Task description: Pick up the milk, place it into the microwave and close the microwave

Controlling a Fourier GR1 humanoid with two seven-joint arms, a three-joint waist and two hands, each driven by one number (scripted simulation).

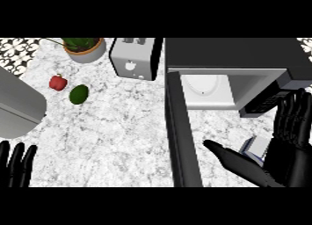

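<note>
The milk [255, 147], a small white and blue carton, stands on the counter in front of the microwave [249, 57], at the lower right. My right hand [289, 151] is around it with fingers straight up behind it and the thumb stretched out to its left; the hand is open and partly hides the carton. The microwave's door [183, 132] is swung open toward me, and the white cavity [207, 90] shows inside. My left hand [12, 165] rests open at the lower left edge, fingers up.
A toaster [135, 57] stands left of the microwave. A potted plant [85, 47] sits at the back, with a red pepper [57, 82] and a green avocado [79, 94] before it. A grey appliance [12, 105] fills the left edge.
</note>
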